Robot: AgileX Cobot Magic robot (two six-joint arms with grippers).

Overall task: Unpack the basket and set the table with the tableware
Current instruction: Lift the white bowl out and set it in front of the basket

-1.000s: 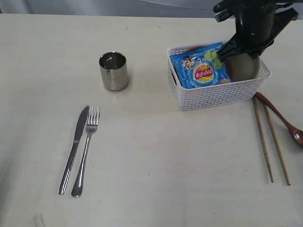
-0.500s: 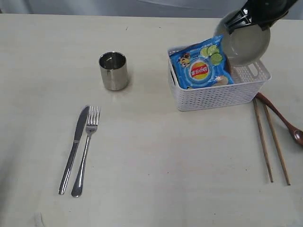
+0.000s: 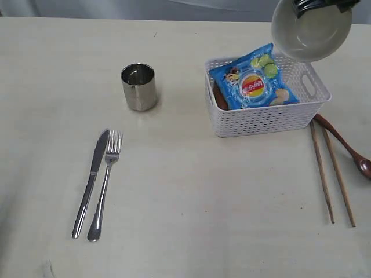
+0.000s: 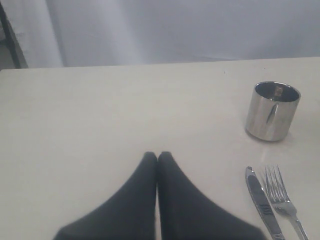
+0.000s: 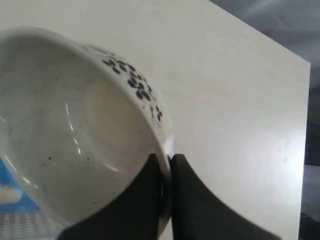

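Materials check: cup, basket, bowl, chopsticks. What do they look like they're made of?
Cup: polished metal, likely steel; mirror-like reflections on its wall.
Basket: white moulded plastic, matte; regular lattice holes in the sides.
Bowl: probably glazed ceramic; glossy highlights inside, dark printed pattern outside.
Chopsticks: brown and matte, probably wood; grain too small to tell.

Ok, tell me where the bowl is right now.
The off-white bowl hangs tilted at the exterior view's top right, above the white basket's far right corner, its rim pinched in the right claw.
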